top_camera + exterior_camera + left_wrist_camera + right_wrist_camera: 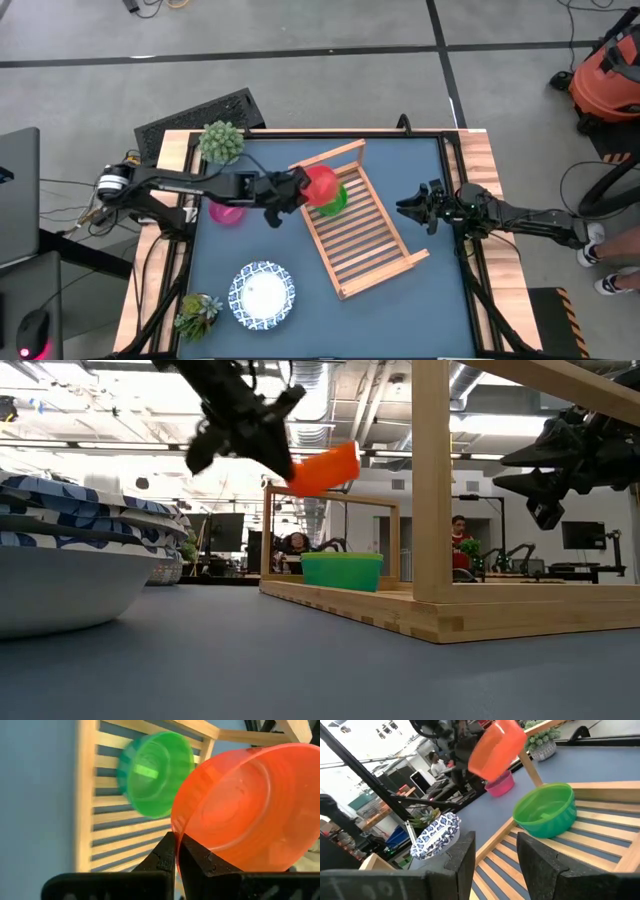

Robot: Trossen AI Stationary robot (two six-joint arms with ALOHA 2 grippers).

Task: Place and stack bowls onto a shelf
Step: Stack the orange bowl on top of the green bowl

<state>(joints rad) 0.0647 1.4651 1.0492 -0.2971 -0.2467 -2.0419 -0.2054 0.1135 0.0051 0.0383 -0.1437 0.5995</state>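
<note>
Red plastic bowl (pixel 320 185), light, stiff, slick, rim-pinched by left gripper (pixel 300 190) above green bowl (pixel 336 201), rack's (pixel 362 240) 11 o'clock; right gripper (pixel 412 212) parted, idle.

red bowl (pixel 320 185), green bowl (pixel 337 200), blue-patterned dish (pixel 262 295)

Hidden and cut-off parts

Round red plastic bowl (pixel 321 186) covers part of round green plastic bowl (pixel 336 200); white blue-patterned dish (pixel 60 565) is cropped.

Two dark jointed arms (black blocky fingers (pixel 542 862)).
</note>
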